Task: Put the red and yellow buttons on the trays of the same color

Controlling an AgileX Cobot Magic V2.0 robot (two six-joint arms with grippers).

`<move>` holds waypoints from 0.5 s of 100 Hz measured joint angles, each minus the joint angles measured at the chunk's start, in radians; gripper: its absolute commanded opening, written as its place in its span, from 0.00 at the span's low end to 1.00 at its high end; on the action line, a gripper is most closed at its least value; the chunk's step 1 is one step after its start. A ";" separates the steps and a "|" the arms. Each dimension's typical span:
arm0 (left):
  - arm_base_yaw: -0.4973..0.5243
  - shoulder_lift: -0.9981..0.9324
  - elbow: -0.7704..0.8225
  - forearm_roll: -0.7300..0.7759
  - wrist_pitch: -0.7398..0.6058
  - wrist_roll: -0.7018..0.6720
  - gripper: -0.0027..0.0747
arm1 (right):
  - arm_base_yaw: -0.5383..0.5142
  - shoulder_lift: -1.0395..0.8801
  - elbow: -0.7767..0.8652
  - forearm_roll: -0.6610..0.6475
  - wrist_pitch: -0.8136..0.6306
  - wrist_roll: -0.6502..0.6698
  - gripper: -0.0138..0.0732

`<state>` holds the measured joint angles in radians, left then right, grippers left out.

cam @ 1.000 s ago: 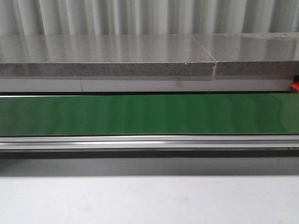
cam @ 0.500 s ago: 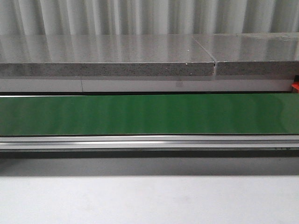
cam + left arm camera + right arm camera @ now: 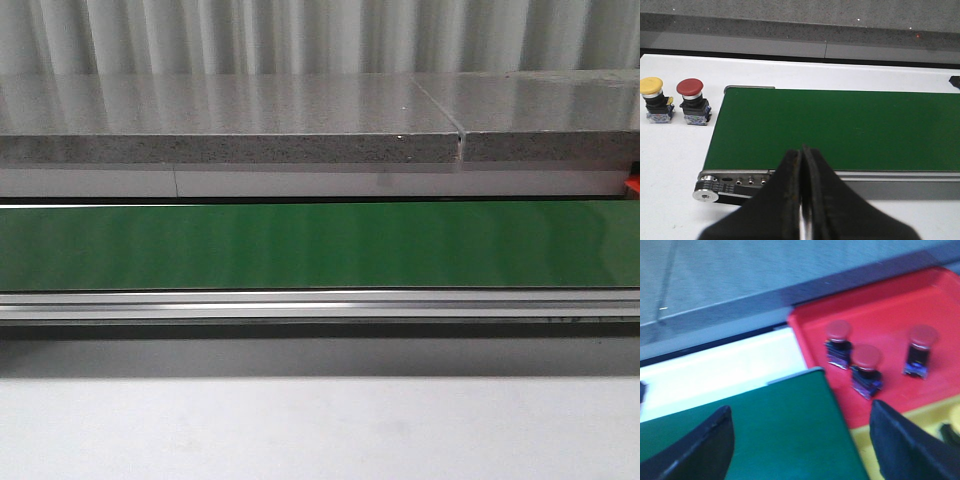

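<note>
From my right wrist camera I count three red mushroom-head push buttons (image 3: 860, 356) standing upright on the red plastic tray (image 3: 880, 315) in the upper right of that blurred frame, so I judge part of the sorting done; a strip of the yellow plastic tray (image 3: 900, 432) shows at the lower right with something pale at its far right edge that I cannot make out. The right gripper (image 3: 800, 445) has its dark fingers (image 3: 705, 445) spread wide apart and released, holding nothing, above the end of the green conveyor belt (image 3: 765, 430). In my left wrist camera, one yellow mushroom-head push button (image 3: 651, 86) and one more red mushroom-head button (image 3: 690, 87) stand side by side on the white counter (image 3: 670, 165) in the upper left, just beside the belt end, not yet moved. The left gripper (image 3: 802, 200) has its fingers pressed together, clenched on nothing. So I reckon at least these two remain. The front view shows only bare belt, with no arm in sight, and looks the same to me as it did half a second ago.
</note>
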<state>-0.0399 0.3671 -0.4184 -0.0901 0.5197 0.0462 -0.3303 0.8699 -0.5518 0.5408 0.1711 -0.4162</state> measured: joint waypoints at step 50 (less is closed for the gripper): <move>0.000 0.000 0.000 0.000 0.000 0.000 0.01 | 0.210 -0.302 -0.002 -0.069 0.190 -0.064 0.76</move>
<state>-0.0399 0.3671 -0.4184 -0.0901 0.5197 0.0462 -0.1205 0.5677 -0.5534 0.4722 0.3615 -0.4803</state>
